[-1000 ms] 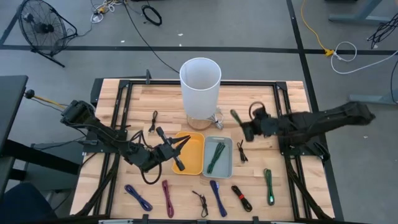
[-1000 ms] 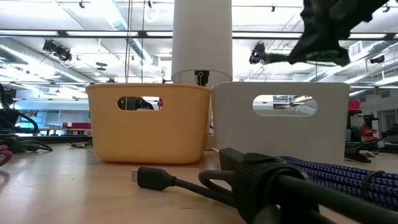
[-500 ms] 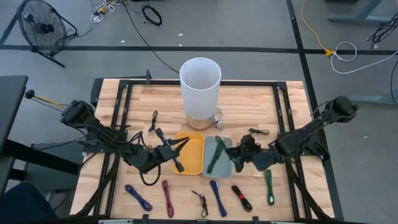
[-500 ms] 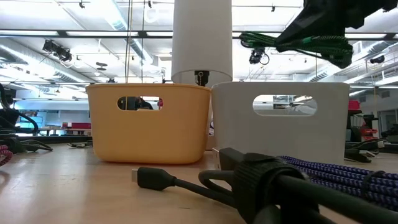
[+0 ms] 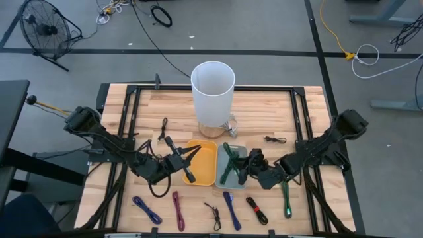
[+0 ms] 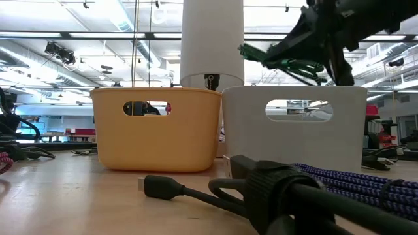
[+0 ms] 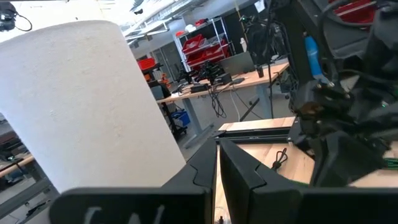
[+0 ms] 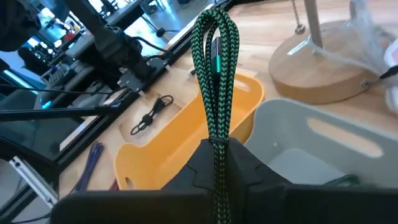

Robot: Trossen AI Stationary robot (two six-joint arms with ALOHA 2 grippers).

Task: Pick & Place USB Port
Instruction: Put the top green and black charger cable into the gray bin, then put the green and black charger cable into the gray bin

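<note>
Right gripper (image 5: 250,166) poised over the right part of the grey bin (image 5: 239,180), clamped tight on a folded green braided cable (image 8: 216,99). In the right wrist view, cable loop sticking out past the fingers (image 8: 252,168), above the seam between grey bin and yellow bin (image 8: 161,155). In the low view, same green bundle (image 6: 287,59) hanging clear above the grey bin's rim (image 6: 294,91), not touching it. Another green cable (image 5: 228,168) lying already inside the grey bin.

Left gripper (image 5: 187,164) parked over the yellow bin (image 5: 208,173), fingers (image 7: 233,171) pressed together with nothing between them.

White cylinder (image 5: 213,92) standing upright on a round wooden base, at the far side of the two bins. Yellow and grey bins side by side, touching, in the middle of the bench (image 5: 310,106).

Loose cables scattered along the near edge of the bench: blue (image 5: 147,210), pink (image 5: 178,210), small black (image 5: 213,215), another blue (image 5: 230,208), red-and-black (image 5: 258,210), and a green one (image 5: 286,197) on the right. Two small black cables farther back, one (image 5: 162,127) left of the cylinder, one (image 5: 273,139) right of the bins.
</note>
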